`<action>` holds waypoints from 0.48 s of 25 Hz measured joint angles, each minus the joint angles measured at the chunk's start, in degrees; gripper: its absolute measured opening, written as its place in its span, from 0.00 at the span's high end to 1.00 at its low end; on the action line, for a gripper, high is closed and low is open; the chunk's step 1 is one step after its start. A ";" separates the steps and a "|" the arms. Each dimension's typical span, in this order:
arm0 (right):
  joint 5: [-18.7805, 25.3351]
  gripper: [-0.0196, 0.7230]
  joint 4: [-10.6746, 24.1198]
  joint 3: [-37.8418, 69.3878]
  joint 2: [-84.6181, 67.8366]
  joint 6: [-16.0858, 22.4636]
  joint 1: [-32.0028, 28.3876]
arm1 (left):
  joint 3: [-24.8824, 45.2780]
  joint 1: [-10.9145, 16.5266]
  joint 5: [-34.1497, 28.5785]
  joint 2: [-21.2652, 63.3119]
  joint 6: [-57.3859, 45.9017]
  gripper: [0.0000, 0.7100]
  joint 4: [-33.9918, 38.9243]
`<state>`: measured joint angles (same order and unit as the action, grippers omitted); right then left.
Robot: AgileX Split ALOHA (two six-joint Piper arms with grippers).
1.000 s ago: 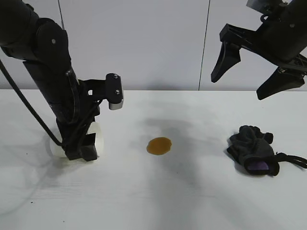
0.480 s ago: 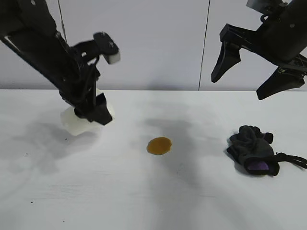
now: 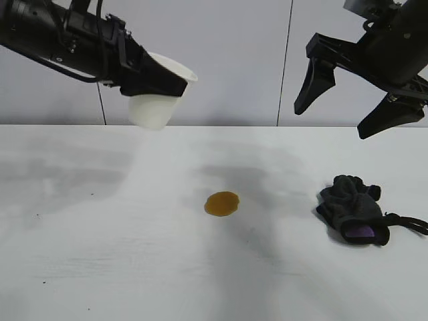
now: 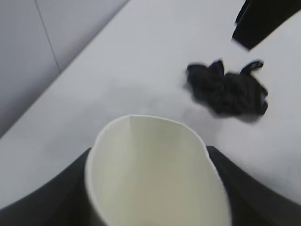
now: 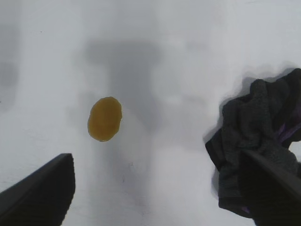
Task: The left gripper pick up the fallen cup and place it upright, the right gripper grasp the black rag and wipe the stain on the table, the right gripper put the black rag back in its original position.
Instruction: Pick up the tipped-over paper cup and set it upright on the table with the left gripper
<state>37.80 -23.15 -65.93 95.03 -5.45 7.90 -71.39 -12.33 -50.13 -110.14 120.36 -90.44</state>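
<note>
My left gripper [image 3: 160,80] is shut on the white paper cup [image 3: 155,107] and holds it high above the table's left half, rim tilted up toward the right. The cup's open mouth fills the lower middle of the left wrist view [image 4: 150,174]. My right gripper [image 3: 338,110] hangs open and empty high at the right, above the black rag [image 3: 353,208]. The rag lies on the white table [image 3: 134,254] at the right, purple patch showing; it also shows in the right wrist view [image 5: 256,141] and the left wrist view [image 4: 225,89]. The orange-brown stain [image 3: 222,203] sits mid-table, also in the right wrist view [image 5: 104,118].
A grey panelled wall [image 3: 234,53] stands behind the table's far edge. The rag's thin loop strap [image 3: 409,223] trails toward the right edge.
My left gripper has lifted the cup off the table at the left and swung it up and to the right, turning it rim-up. The right gripper, rag and stain have not moved.
</note>
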 joint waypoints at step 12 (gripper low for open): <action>-0.01 0.10 0.00 0.00 0.00 0.00 0.00 | 0.93 3.78 -15.60 -14.08 13.42 0.38 -5.83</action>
<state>37.79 -23.15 -65.93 95.03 -5.45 7.90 -70.45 -8.56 -65.73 -124.22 133.78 -96.27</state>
